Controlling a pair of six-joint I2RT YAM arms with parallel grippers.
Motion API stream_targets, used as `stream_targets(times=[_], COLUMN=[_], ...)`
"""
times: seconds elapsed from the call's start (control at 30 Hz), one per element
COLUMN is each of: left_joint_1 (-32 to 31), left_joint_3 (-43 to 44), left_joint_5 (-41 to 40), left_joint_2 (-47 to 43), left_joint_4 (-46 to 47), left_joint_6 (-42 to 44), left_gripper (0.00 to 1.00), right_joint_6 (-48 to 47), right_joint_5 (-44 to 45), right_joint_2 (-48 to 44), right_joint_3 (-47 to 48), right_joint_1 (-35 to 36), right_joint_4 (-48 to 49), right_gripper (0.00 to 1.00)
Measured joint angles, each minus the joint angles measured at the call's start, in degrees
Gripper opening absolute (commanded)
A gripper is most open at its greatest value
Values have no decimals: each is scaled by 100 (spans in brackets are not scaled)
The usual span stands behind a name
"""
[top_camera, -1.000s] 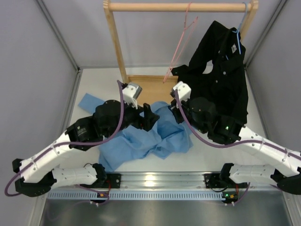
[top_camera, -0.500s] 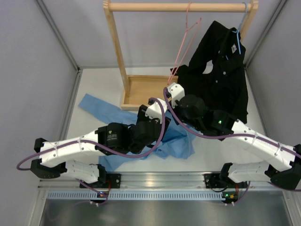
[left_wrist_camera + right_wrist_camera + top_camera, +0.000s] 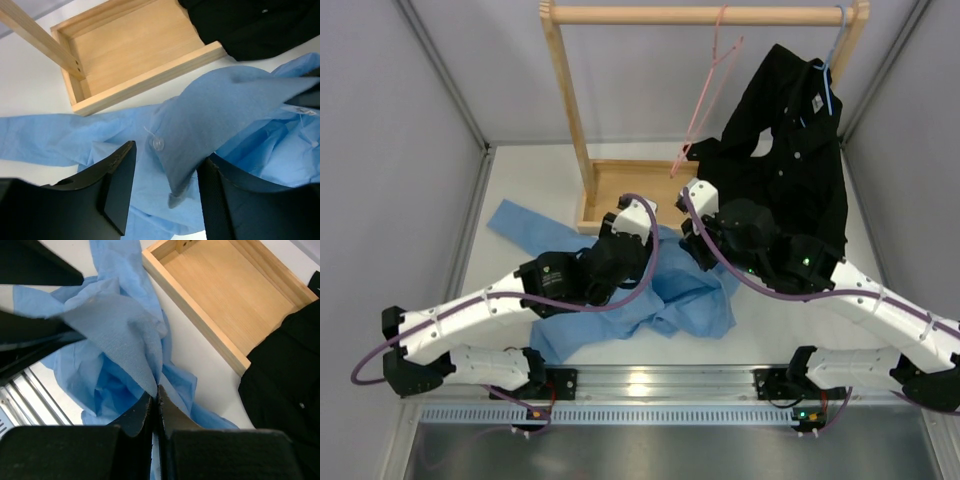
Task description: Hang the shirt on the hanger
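Collar cloth is what the next move turns on. The shirt lies crumpled on the table just at the near side of the wooden tray, and one stiff flap of its collar is lifted off the heap. The right gripper has its fingers pressed together on the end of this flap. This pulls the cloth into a flat band that runs along the near wall of the tray toward the left gripper. The left gripper stands spread, one finger on each side of the band, close to the small white button. One finger seems to touch the fold and the other stands apart from it, so I judge that nothing is pinched there yet. The long axis of the band goes across the gap of these jaws, which is a good direction for taking it. The hanger is not on the table. It hangs tilted from the wooden rail, with its low corner over the right side of the tray, beside the black shirt. From the collar it lies up and away, beyond the tray, and the right gripper seems a little nearer to it than the left one. No part of the shirt is on the hanger.
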Motion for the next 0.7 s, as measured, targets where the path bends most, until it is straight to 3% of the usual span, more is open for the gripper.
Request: stream_targets(times=[0.07,0.13,0.3,0.5,0.7], left_joint_1=[310,393,396,396,398], left_joint_3=[-131,-234,-334,-136,697], left_joint_5=[468,883,1473,1930,1991], left_joint_2=[-140,-264,-328,-332,-240], left_joint_4=[166,306,518,509,149], left_joint_6=[157,254,461,649,789], left_gripper=[49,30,7,2,15], right_joint_6=[-24,-33,-22,87,254], right_joint_5=[-63,-94,-138,-146,-544], right_joint_2=[0,0,-2,94,358], right_joint_3=[0,0,2,151,308], right_joint_1=[0,-4,-37,-330,-708], right_joint_4=[-13,-15,-15,-109,26], right_gripper=[0,0,0,0,0])
